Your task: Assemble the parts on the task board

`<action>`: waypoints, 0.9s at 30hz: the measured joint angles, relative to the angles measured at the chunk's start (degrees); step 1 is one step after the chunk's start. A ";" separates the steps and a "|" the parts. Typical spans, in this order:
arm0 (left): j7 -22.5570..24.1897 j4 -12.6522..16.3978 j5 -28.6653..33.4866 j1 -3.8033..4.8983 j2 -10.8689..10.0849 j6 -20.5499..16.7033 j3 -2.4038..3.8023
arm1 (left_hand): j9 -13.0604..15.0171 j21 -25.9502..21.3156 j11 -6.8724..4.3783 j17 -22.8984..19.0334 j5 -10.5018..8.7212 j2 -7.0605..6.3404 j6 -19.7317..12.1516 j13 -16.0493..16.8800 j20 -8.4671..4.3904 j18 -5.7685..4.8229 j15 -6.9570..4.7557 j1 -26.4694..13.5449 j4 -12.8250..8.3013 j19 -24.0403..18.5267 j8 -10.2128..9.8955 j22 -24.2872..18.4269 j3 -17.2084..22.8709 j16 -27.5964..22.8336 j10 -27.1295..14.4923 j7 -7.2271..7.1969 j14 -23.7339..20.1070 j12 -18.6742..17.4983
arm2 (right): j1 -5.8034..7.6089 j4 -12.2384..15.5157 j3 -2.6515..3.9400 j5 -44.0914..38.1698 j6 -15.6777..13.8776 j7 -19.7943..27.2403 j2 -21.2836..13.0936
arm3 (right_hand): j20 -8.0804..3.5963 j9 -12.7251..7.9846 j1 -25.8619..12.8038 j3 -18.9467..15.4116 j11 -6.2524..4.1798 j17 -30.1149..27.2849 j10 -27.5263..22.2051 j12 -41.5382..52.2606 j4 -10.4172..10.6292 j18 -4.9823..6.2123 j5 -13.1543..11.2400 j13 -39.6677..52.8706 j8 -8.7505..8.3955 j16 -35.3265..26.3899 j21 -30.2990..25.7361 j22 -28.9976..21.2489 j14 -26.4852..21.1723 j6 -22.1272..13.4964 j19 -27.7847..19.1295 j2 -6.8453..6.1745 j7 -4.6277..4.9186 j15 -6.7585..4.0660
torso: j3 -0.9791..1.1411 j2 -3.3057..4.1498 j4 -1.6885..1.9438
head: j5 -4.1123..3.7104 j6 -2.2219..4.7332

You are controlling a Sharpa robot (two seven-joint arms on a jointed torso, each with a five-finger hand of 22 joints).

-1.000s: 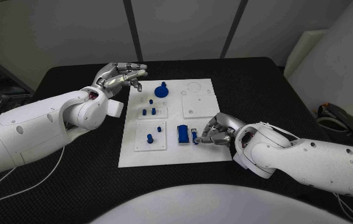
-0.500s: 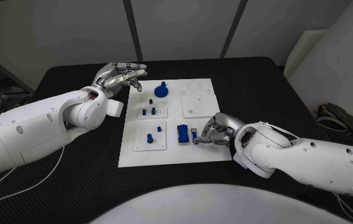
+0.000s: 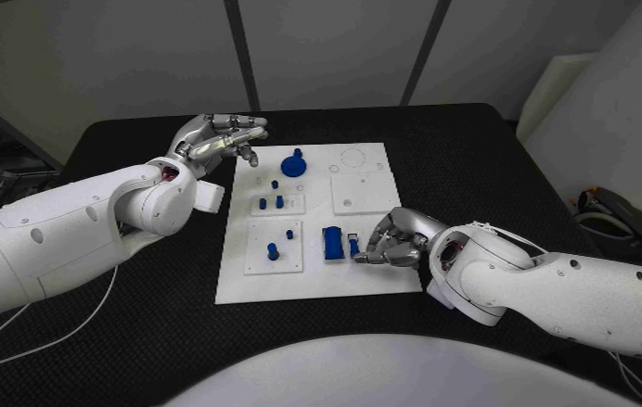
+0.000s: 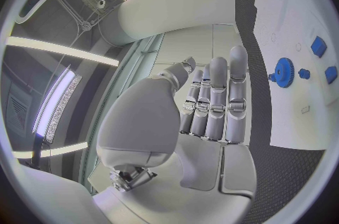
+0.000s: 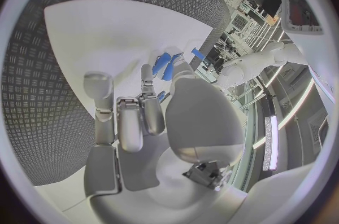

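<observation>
Left arm comes in low from the left, bent at the wrist, and the left hand (image 3: pixel 218 138) hovers just off the board's (image 3: pixel 375 282) far left corner. It's thumb-up, palm sideways, with fingers loosely curled and spread, nothing in them. The left wrist view shows those fingers (image 4: pixel 215 97) side by side and straight, empty, with the gear (image 4: pixel 284 72) out past them on the board.

On the board, going left to right: the gear (image 3: pixel 294 163) sits near the far edge, a few small pegs (image 3: pixel 272 203) stand in the left-hand plates, one taller peg (image 3: pixel 272 251) nearer the front, then a block (image 3: pixel 332 243) near the middle of the front half.

Right next to that block is a small part (image 3: pixel 353 246), and the right hand (image 3: pixel 395 240) is bent down over it with fingertips well above it. Looks like it's hovering over the part, which is down at the board surface. In the right wrist view the fingers (image 5: pixel 144 105) reach toward the blue pieces (image 5: pixel 164 64).
</observation>
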 measured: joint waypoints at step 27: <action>-0.04 0.06 0.01 -0.10 0.06 0.01 0.00 | 0.00 0.00 -0.21 -0.06 0.00 0.00 0.00 0.00 0.00 0.00 0.00 0.00 0.00 0.00 0.00 0.01 0.00 0.00 -0.20 0.00 -0.42 -0.01 | 0.00 -4.38 0.03 -1.22 0.66 0.69 3.27 | 0.00 0.39 2.12 -0.80 0.00 -0.01 0.00 0.00 0.15 0.00 2.12 0.00 0.02 0.00 0.00 0.29 0.00 0.01 0.00 2.87 -0.01 0.00 | -0.02 0.00 0.06 | 0.16 -0.01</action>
